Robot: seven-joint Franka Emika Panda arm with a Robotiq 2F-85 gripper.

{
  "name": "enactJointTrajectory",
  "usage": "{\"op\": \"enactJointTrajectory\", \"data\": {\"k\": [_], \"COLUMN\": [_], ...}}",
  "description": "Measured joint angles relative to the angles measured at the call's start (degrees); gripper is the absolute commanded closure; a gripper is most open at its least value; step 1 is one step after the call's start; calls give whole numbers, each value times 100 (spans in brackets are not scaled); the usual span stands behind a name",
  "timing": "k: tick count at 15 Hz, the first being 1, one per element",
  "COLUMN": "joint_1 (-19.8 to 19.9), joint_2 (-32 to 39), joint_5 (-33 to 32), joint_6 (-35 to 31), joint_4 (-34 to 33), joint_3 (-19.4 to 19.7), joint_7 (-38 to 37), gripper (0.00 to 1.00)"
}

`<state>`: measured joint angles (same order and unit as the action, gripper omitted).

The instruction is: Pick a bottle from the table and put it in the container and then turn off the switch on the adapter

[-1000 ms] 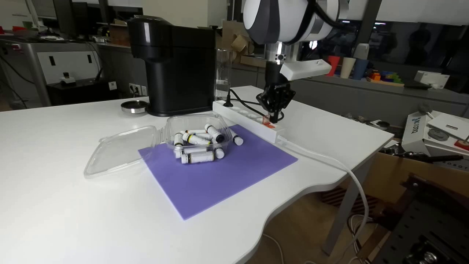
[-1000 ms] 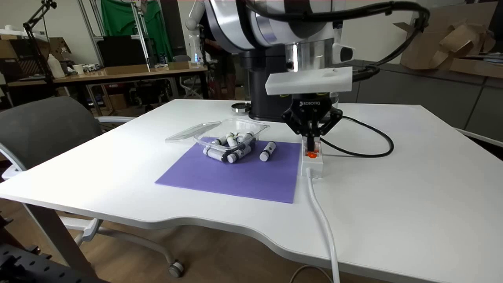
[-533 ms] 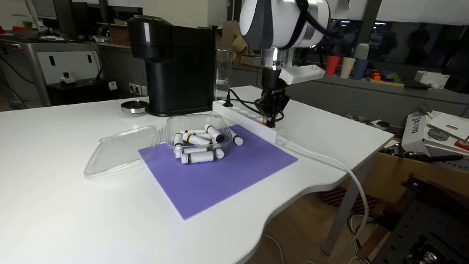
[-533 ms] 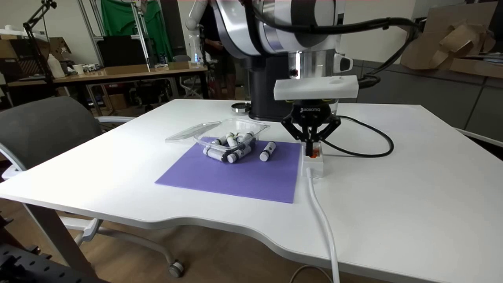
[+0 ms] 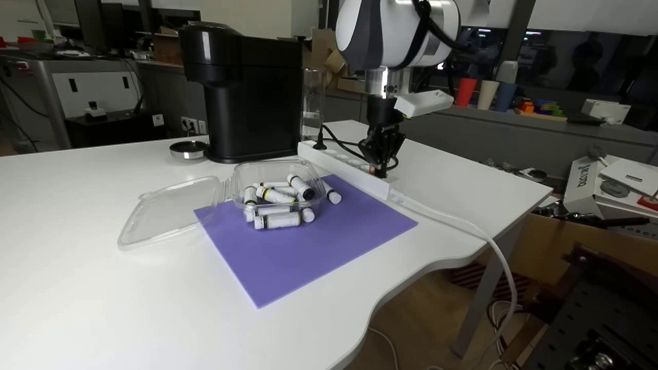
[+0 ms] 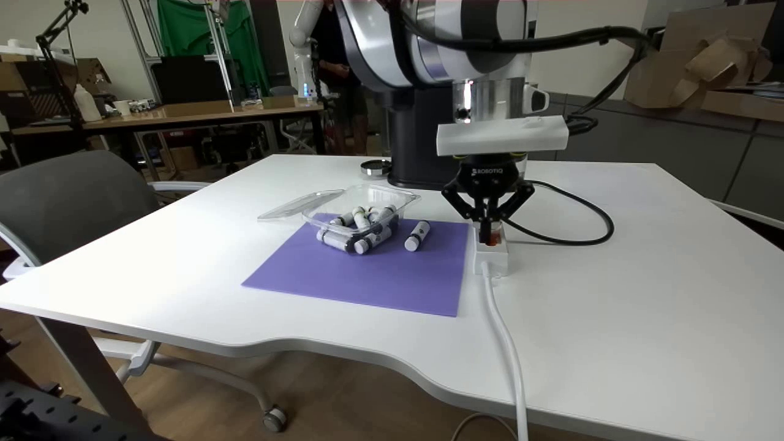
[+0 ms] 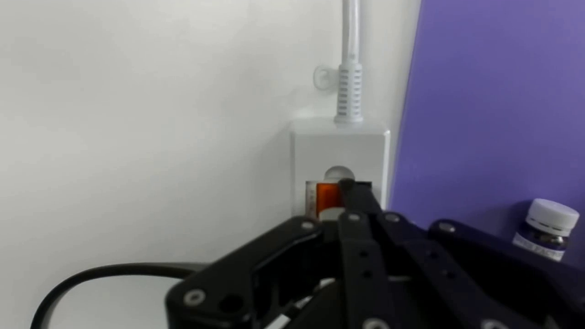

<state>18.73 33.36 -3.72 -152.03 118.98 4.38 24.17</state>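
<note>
My gripper (image 6: 485,240) is shut and empty, pointing down with its fingertips at the switch on the white adapter strip. The orange switch (image 7: 326,196) shows beside the fingertip in the wrist view; the rest of it is hidden by the finger. The adapter (image 7: 338,148) lies along the purple mat's edge; it also shows in an exterior view (image 5: 349,174). Several white bottles (image 5: 276,195) lie in the clear plastic container (image 6: 398,197), which has its lid open. One bottle (image 6: 418,236) lies on the mat between container and adapter; its cap end shows in the wrist view (image 7: 546,233).
A white cable (image 6: 502,331) runs from the adapter's end over the white table's (image 6: 612,318) front edge. A black cable (image 6: 588,242) loops behind the adapter. A black coffee machine (image 5: 252,97) stands behind the container. The open lid (image 5: 169,210) lies flat beside it.
My gripper has moved down and slightly toward the cable end of the adapter, staying shut. The adapter has shifted slightly away from the mat. The switch looks darker. The bottles have not moved.
</note>
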Motion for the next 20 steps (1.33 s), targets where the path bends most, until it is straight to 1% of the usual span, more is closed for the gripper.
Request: {"op": "enactJointTrajectory", "data": {"k": [4, 8, 9, 10, 15, 18, 20], "joint_1": [-42, -148, -182, -220, -469, -628, -781], "joint_2": [-21, -298, -417, -545, -1126, -1365, -1477], "joint_5": [-110, -207, -214, -216, -243, -323, -404], "joint_6": [-45, -59, -59, -57, -23, -47, -48], "joint_4": [4, 133, 195, 261, 586, 767, 866], "joint_3": [10, 60, 80, 98, 248, 316, 384], "joint_7": [-1, -19, -26, -48, -298, -616, -989], "gripper": [100, 100, 74, 73, 40, 20, 7]}}
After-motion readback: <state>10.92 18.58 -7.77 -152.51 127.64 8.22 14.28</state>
